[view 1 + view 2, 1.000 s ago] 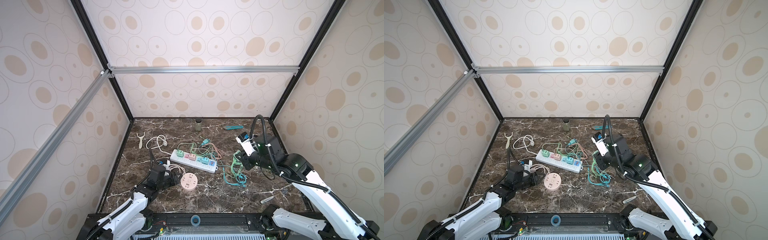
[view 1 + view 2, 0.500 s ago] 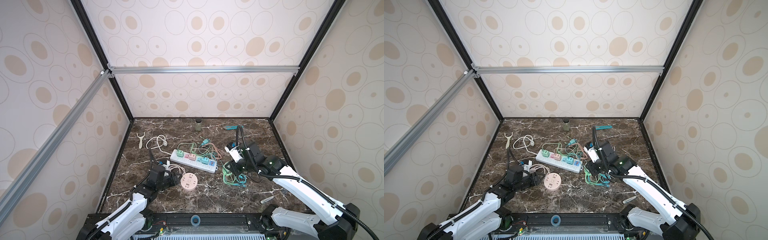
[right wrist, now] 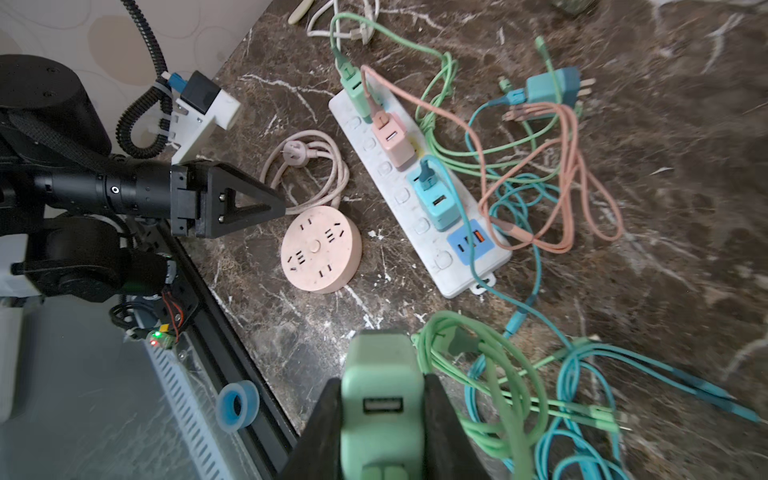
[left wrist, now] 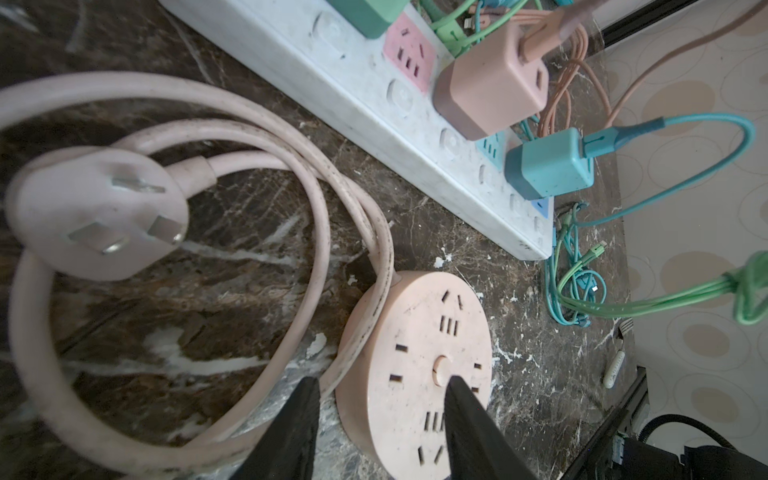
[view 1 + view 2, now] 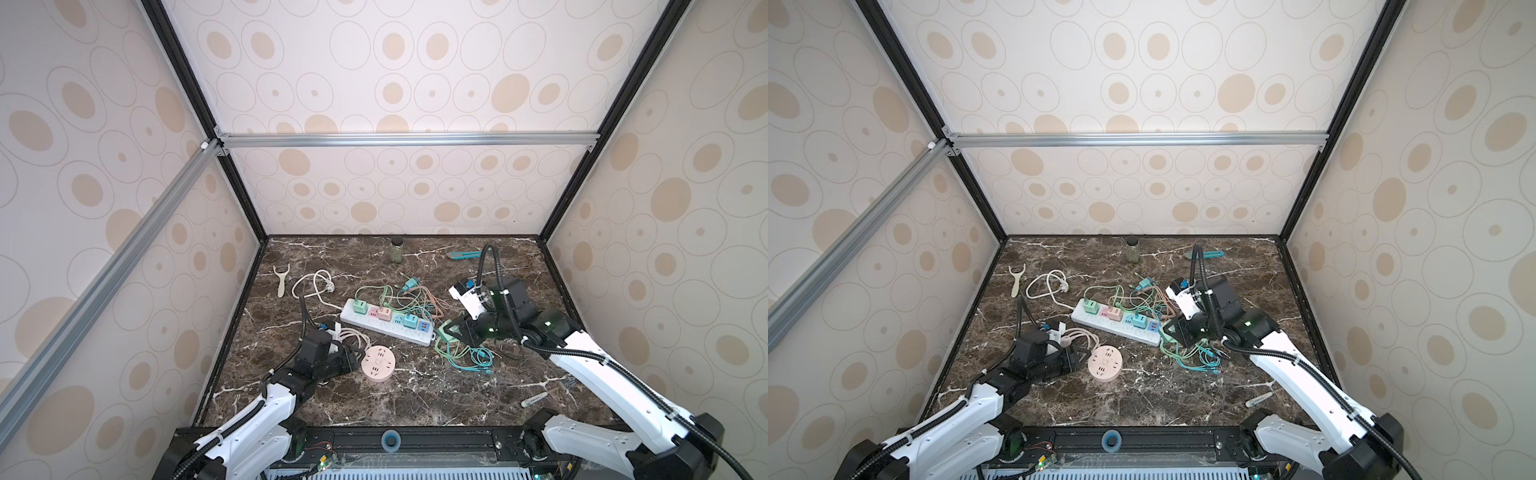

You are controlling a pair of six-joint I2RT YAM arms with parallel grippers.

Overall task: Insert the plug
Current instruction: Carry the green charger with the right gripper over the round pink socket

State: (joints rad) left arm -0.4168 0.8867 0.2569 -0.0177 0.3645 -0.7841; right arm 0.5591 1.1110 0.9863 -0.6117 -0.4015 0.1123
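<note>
Now the right claw [image 3: 382, 384] clamps a mint-green cube charger plug [image 3: 380, 361]; the left claw [image 4: 380, 386] gapes at the round pink power socket [image 4: 415, 328].

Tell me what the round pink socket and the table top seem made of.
The round pink socket: likely moulded plastic, matt, with faint speckles and scuffs. The table top: looks like polished dark brown marble or marble-look laminate, white veins, soft sheen.

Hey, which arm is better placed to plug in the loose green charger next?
The right: the right gripper is shut on the green charger near the white power strip. The left gripper stands open over the pink round socket's rim, holding no plug.
</note>
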